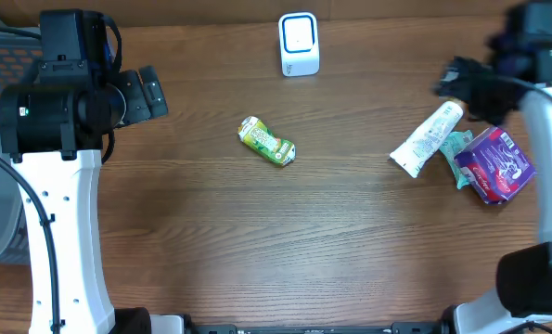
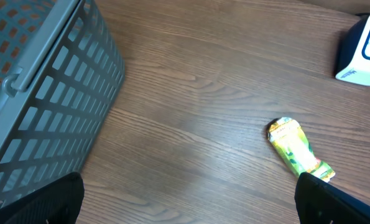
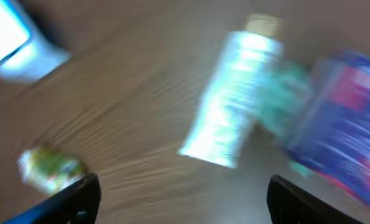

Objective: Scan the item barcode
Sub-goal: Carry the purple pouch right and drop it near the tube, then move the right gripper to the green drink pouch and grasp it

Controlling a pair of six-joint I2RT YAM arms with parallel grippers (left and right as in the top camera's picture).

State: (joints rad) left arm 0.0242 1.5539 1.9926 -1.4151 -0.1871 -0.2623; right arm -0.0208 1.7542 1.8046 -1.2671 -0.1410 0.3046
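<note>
Left jaws and right jaws both stand apart and empty, and the white tube at three o'clock on the table touches the teal packet, so a careless grab could drag both toward the twelve-o'clock scanner.

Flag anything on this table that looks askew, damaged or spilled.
The green pouch lies crumpled and tilted, alone in the middle. On the right side, a white tube, teal packet and purple pack sit in an overlapping heap. Nothing looks spilled.
</note>
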